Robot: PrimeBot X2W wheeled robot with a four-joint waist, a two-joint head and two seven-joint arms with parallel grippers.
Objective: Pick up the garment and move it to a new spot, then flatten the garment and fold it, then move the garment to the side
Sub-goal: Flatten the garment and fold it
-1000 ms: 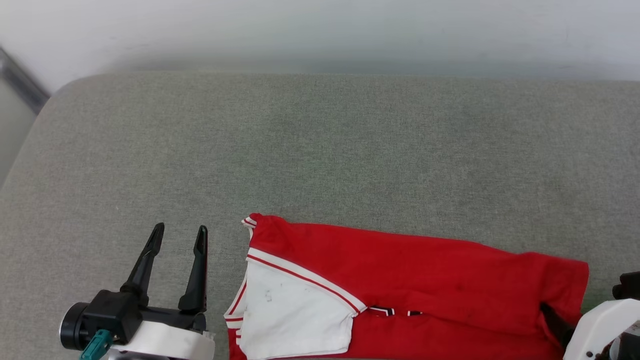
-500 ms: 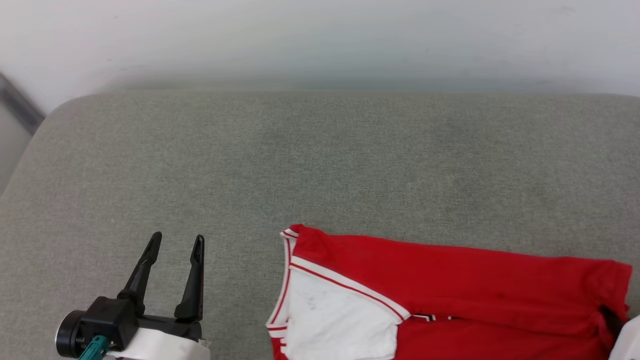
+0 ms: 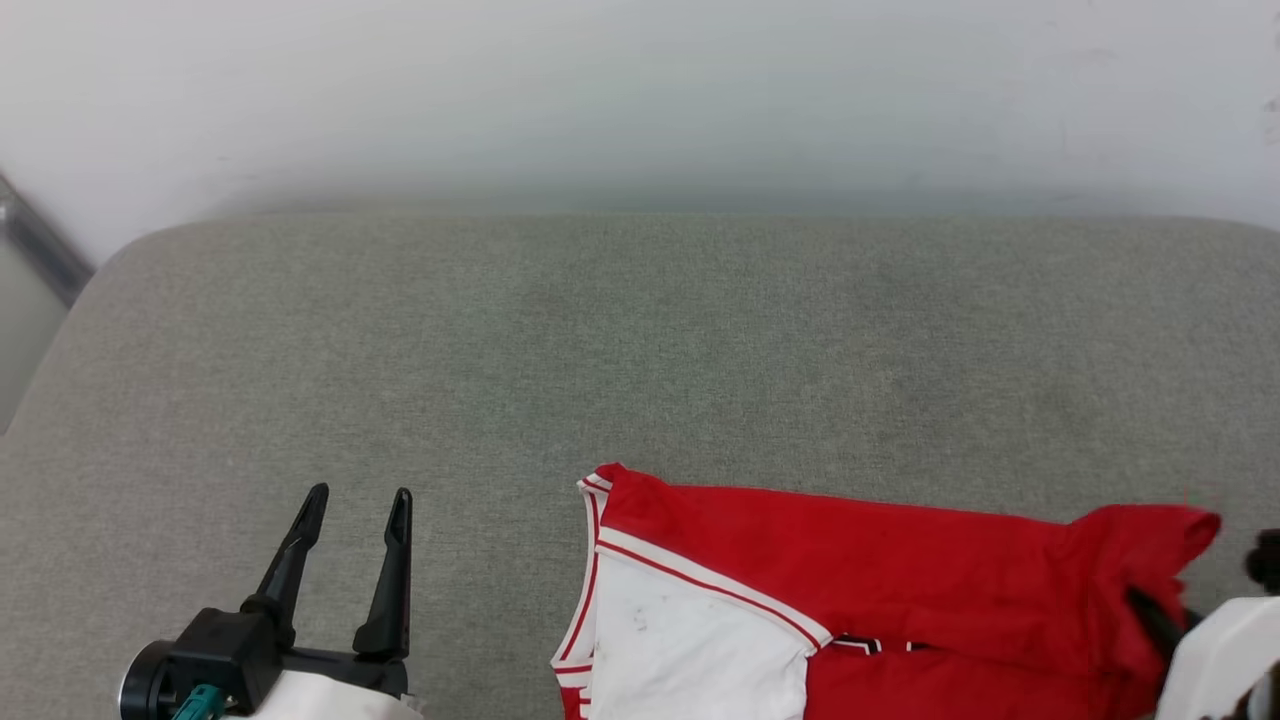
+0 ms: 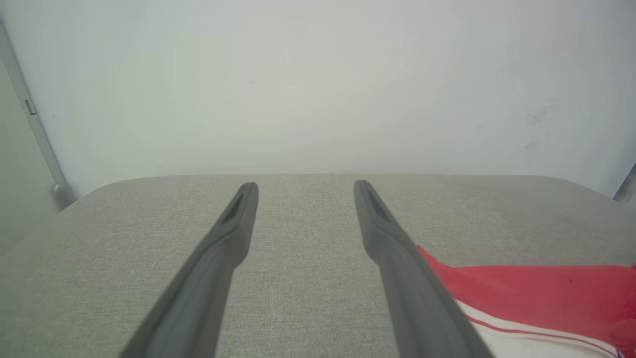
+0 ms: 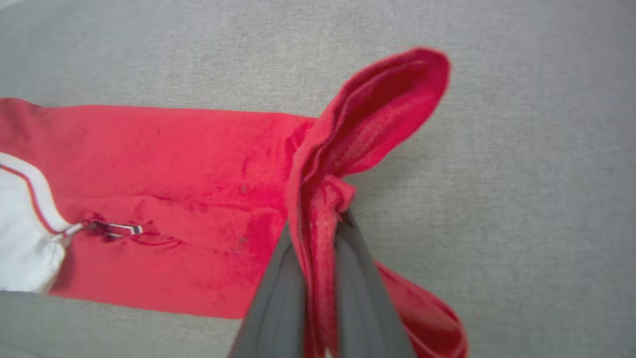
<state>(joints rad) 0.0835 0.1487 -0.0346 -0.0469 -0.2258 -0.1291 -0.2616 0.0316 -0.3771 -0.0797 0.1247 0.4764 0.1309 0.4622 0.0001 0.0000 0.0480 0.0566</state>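
Before me lies a counter (image 3: 640, 350) covered in grey-green woven fabric, its far left corner rounded and its far edge running close along a plain white wall (image 3: 640, 90). At the wall's left end a grey metal strip (image 3: 40, 240) slants down behind that corner, and in my left wrist view a small fitting (image 4: 30, 107) sits on it. A few faint dark smudges (image 4: 535, 119) mark the wall towards its right side.

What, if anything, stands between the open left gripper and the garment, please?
Nothing visible does: bare grey cushion lies between the left gripper and the garment, whose striped edge faces it. The right gripper is shut on the garment's other end.
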